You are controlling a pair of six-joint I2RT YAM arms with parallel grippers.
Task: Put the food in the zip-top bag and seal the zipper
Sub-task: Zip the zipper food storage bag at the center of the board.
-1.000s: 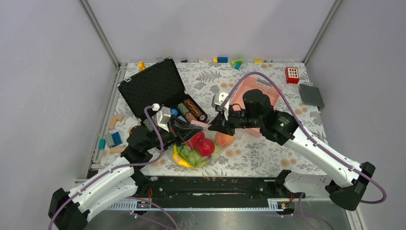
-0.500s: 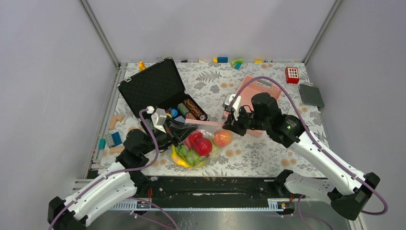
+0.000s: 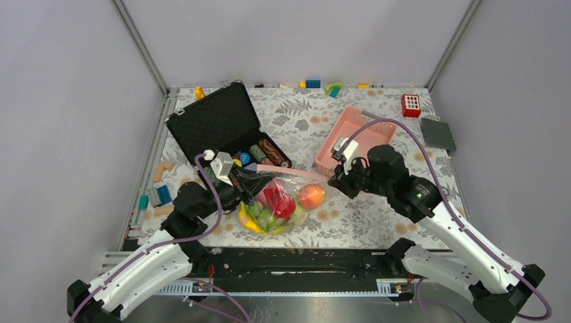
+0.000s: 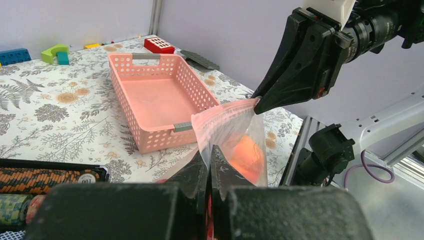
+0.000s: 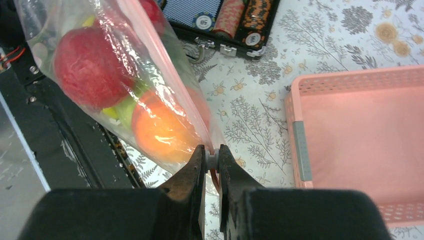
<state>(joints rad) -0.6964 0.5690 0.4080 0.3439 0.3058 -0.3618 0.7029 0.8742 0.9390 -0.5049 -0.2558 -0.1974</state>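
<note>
The left arm (image 3: pixel 145 259) and right arm (image 3: pixel 464 232) wear white shells on their long links, with black housings at the joints and bases. A purple cable (image 3: pixel 380 120) loops along each to a white camera block (image 3: pixel 221 163) at the wrist. The jaws are matte black wedges tapering to thin tips

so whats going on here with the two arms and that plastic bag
Both arms are holding the zip-top bag by its zipper. The left tool pinches one end and the right tool the other, so the strip is stretched between them. Inside are a red apple, an orange fruit and a banana. Whether the zipper is pressed shut along its length is not clear.
</note>
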